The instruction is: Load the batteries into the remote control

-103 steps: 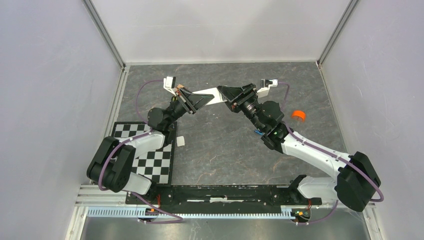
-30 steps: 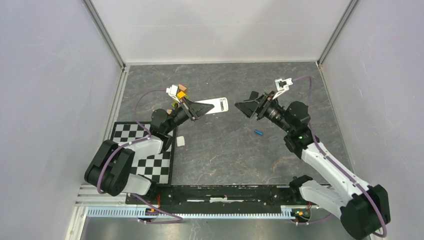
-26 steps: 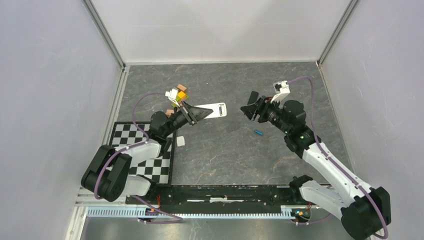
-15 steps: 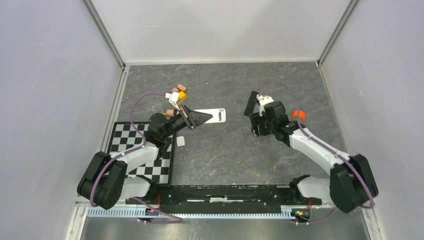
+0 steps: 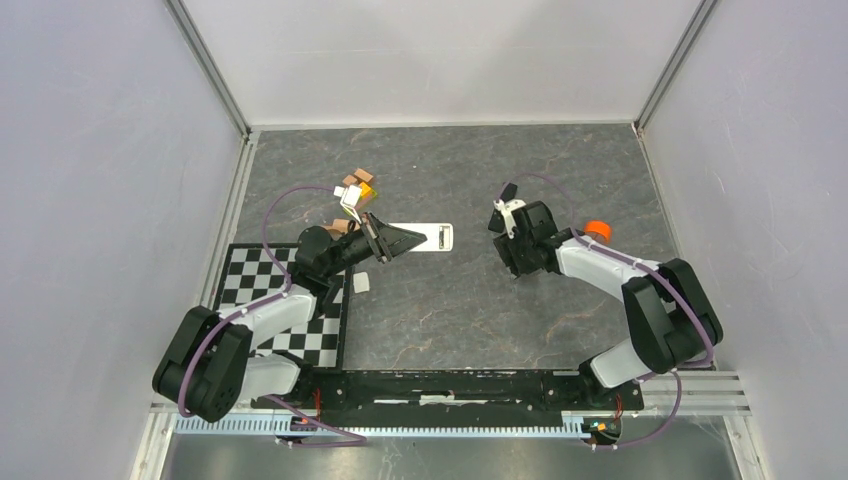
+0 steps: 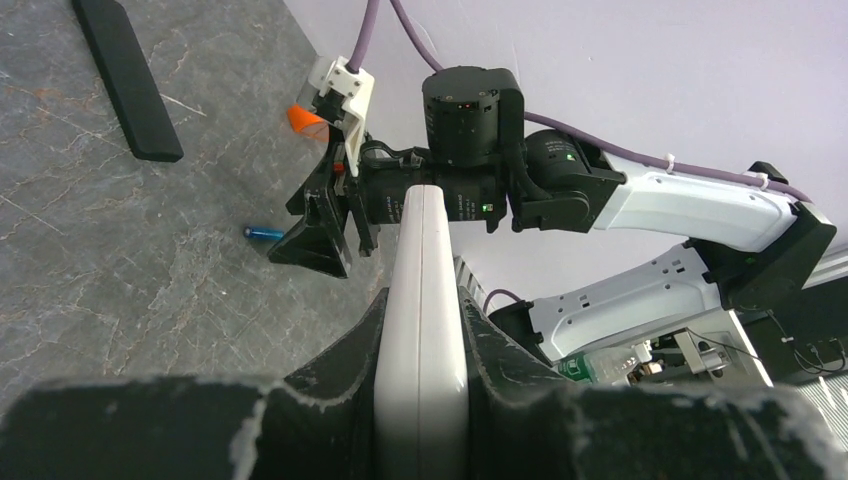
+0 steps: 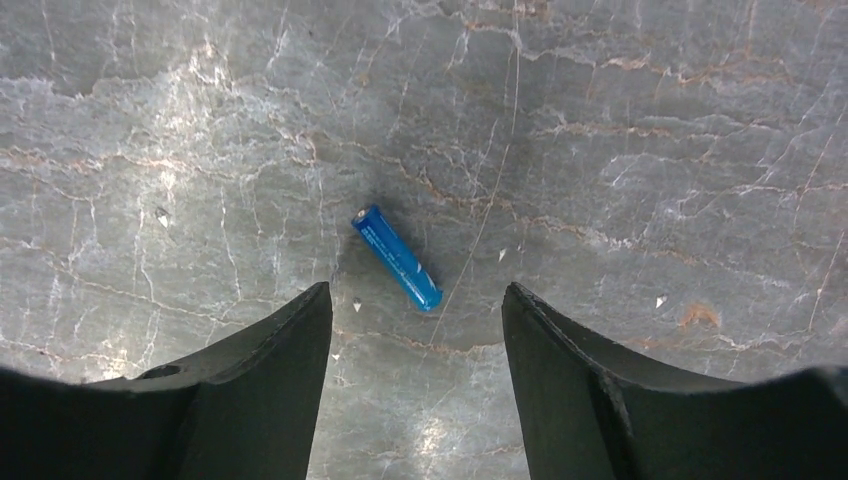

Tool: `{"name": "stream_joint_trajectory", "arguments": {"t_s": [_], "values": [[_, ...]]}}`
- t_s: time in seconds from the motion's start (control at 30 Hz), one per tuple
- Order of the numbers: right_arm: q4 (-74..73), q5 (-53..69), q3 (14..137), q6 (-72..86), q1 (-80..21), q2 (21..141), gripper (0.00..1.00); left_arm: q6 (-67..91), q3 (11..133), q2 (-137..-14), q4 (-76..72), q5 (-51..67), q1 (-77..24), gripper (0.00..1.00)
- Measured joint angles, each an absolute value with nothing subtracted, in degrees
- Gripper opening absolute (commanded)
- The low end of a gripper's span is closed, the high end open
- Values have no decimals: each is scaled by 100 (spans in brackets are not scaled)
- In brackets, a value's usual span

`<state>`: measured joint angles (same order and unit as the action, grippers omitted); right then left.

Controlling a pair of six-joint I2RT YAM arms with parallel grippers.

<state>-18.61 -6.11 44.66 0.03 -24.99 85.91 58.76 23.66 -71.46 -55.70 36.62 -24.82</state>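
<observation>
The white remote control (image 5: 438, 236) sticks out of my left gripper (image 5: 410, 238), held above the middle of the table. In the left wrist view the remote control (image 6: 422, 230) stands edge-on, with my left gripper (image 6: 424, 300) shut on its sides. My right gripper (image 5: 516, 266) points down at the table right of the remote. In the right wrist view a blue battery (image 7: 397, 257) lies flat just beyond the open right gripper (image 7: 415, 300), touching neither finger. The same battery (image 6: 263, 233) also shows beside the right gripper in the left wrist view. The top view hides it.
An orange round cap (image 5: 597, 229) lies right of the right gripper. A small white piece (image 5: 360, 282) rests by the checkerboard mat (image 5: 300, 325) at the near left. A long black bar (image 6: 128, 75) lies on the table in the left wrist view. Walls enclose the table.
My right gripper has turned away from the remote and come down over the blue battery, its jaws a little wider. My left gripper has carried the remote slightly nearer and lower.
</observation>
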Motion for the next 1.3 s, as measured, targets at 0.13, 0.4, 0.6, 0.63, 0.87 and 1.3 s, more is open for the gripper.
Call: {"name": "stream_joint_trajectory", "arguments": {"t_s": [0.13, 0.4, 0.6, 0.63, 0.87, 1.3], "values": [[-1728, -607, 4495, 47, -2499, 8615, 60, 5874, 2366, -7109, -5559, 3662, -2482, 2], [-1476, -720, 4545, 1210, -2499, 8530, 60, 5867, 2366, -7085, -5542, 3660, -2482, 2], [-1306, -762, 4431, 2550, -2495, 8501, 66, 5861, 2366, -7085, -5472, 3658, -2482, 2], [-1291, -753, 4386, 2740, -2495, 8501, 66, 5859, 2366, -7083, -5452, 3658, -2482, 2], [-1125, -526, 3997, 3723, -2477, 8353, 66, 5732, 2364, -6934, -5271, 3649, -2482, 2], [-1090, -814, 3951, 3841, -2462, 8270, 45, 5621, 2364, -6855, -5148, 3612, -2482, 2]]}}
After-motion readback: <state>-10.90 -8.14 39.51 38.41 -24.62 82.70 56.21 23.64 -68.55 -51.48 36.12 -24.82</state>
